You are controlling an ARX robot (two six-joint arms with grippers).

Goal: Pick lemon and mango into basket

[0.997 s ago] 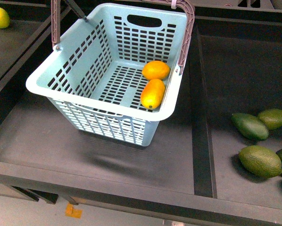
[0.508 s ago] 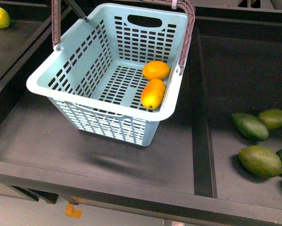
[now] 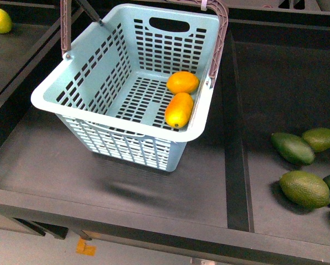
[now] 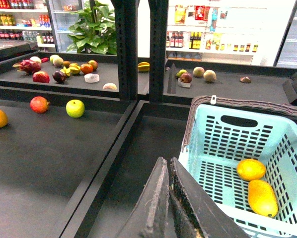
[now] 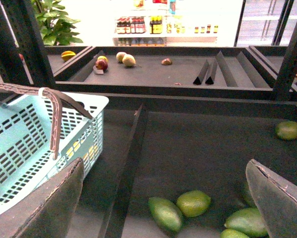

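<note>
Two smooth orange-yellow fruits inside slotted aqua plastic basket (image 3: 126, 83) — plump lemon (image 3: 182, 82) touching elongated mango (image 3: 179, 110), both against its right wall. Matte dark worktop (image 3: 170, 182) beneath. Left end effector (image 4: 167, 208) pressed closed, empty; right end effector (image 5: 163, 198) spread wide — glossy green oval fruits (image 5: 181, 207) between.

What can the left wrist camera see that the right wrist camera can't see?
Only the left wrist view shows the small rounded orange-yellow lemon and the longer oval orange-yellow mango inside the basket, plus a round yellow-green fruit and the shut left tool. Only the right wrist view shows the dark green oval fruits and the open right tool. Both show the light aqua-blue slotted plastic basket and the dark shelf trays.
</note>
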